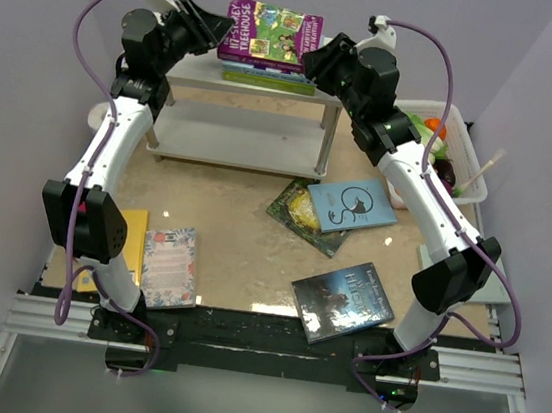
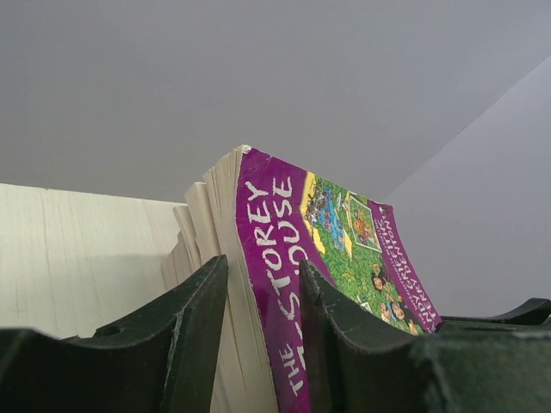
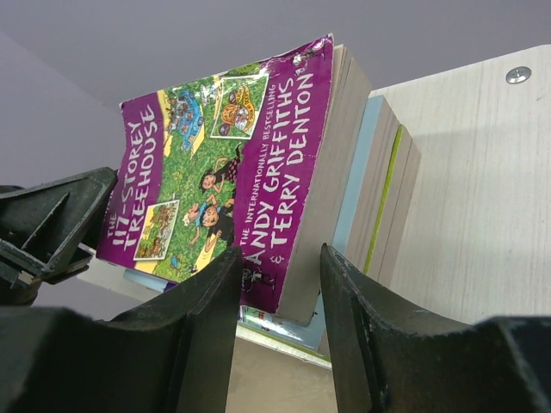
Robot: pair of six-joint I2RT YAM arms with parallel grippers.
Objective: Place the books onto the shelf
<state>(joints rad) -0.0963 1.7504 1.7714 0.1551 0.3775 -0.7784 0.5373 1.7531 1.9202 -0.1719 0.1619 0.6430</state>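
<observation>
Your left hand (image 2: pixel 263 267) and right hand (image 3: pixel 282 254) each stand part open at one end of the purple paperback book (image 1: pixel 270 35), likely to lay it square atop the stack of books (image 1: pixel 269 77) on the pale two-tier wooden shelf (image 1: pixel 234 136)

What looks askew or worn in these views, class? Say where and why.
The purple paperback book on the pale wooden shelf lies skewed, overhanging the books beneath, and its cover edge is frayed. On the table, a light-blue book overlaps a dark green book.
</observation>
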